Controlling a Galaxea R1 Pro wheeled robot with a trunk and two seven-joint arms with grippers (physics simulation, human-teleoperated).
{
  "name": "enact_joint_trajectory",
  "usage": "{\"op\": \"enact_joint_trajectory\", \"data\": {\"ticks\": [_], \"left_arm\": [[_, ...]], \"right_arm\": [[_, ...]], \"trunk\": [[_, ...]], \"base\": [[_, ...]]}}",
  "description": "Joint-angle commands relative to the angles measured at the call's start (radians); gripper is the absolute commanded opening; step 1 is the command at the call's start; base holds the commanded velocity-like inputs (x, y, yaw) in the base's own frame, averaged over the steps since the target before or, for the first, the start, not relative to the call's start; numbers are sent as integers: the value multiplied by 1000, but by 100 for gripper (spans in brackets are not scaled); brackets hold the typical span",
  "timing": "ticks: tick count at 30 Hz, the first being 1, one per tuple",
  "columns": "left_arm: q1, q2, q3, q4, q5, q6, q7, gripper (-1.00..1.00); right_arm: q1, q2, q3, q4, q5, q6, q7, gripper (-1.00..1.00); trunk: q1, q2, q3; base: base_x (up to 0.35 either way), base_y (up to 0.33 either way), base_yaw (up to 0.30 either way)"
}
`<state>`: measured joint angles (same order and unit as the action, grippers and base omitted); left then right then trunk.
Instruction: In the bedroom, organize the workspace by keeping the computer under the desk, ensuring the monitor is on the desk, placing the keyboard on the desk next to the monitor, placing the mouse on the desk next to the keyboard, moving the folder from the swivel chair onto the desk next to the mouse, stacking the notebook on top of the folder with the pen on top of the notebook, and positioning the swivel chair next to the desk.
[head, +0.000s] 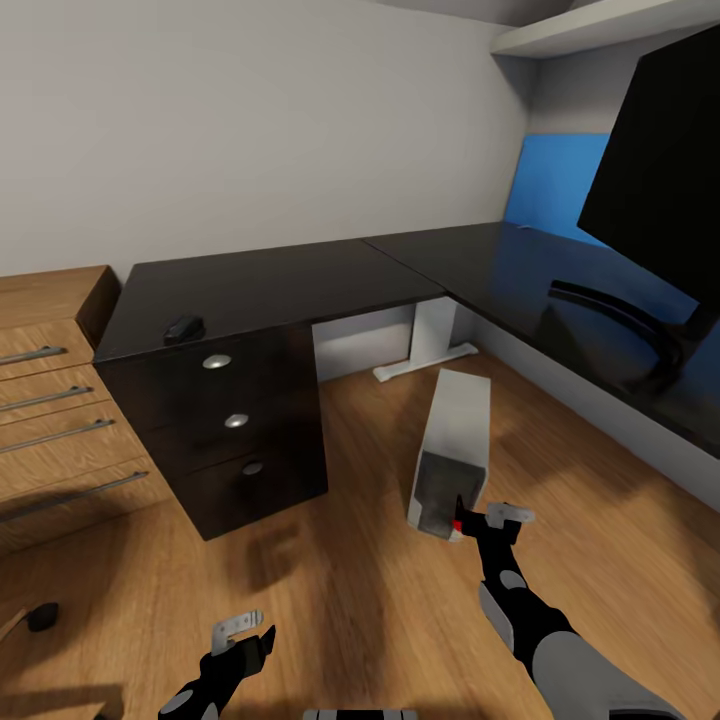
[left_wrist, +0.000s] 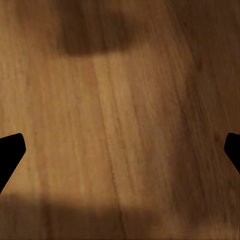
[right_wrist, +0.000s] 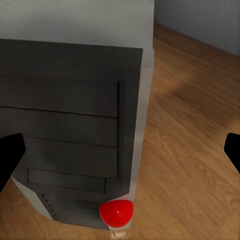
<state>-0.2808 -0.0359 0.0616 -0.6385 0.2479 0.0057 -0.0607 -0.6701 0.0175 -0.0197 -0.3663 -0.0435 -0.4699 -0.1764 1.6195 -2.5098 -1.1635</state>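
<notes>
The computer (head: 452, 455) stands on the wooden floor (head: 340, 560), in the open spot beside the black bench (head: 300, 285), not under it. It is a light grey box, tall and thin, and it leans a little. Its front is darker grey with thin lines across it, and a small red dot (right_wrist: 116, 212) sits low on that front. The right gripper (head: 487, 520) hangs just in front of the computer, near the red dot, with its two fingers spread apart and nothing between them. In the right wrist view the dark front of the computer (right_wrist: 75, 125) is very close, and the black fingertips (right_wrist: 9, 157) sit wide at each side. The left gripper (head: 243, 632) hangs low over the bare floor, well apart from the computer, and it is spread wide too, with nothing in it. The bench has an L shape, a black drawer unit (head: 225, 430) with three round knobs, and a white leg (head: 430, 340). The small black mouse (head: 184, 328) lies on the bench near its edge, above the drawers. The big black monitor (head: 655, 170) stands on the other arm of the bench on a thin curved stand, with a blue panel (head: 555, 180) behind it. A light wooden drawer chest (head: 55, 400) stands just beside the black drawers.
</notes>
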Motion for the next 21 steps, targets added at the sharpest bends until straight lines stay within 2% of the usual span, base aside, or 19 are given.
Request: {"op": "enact_joint_trajectory", "data": {"ticks": [1,7,15,21], "left_arm": [[0,-1,4,0,10,1,-6,100],[0,0,5,0,10,0,-7,100],[0,1,6,0,10,1,-7,100],[0,3,6,0,11,0,-7,100]], "right_arm": [[0,0,-2,1,-4,-4,2,100],[-1,0,-3,1,-5,-4,2,100],[-1,-1,-3,1,-4,-4,1,100],[-1,-1,-3,1,-5,-4,0,100]], "trunk": [[0,0,-1],[0,0,-1],[0,0,-1],[0,0,-1]], "base": [[45,0,0],[44,0,0],[218,0,0],[62,0,0]]}}
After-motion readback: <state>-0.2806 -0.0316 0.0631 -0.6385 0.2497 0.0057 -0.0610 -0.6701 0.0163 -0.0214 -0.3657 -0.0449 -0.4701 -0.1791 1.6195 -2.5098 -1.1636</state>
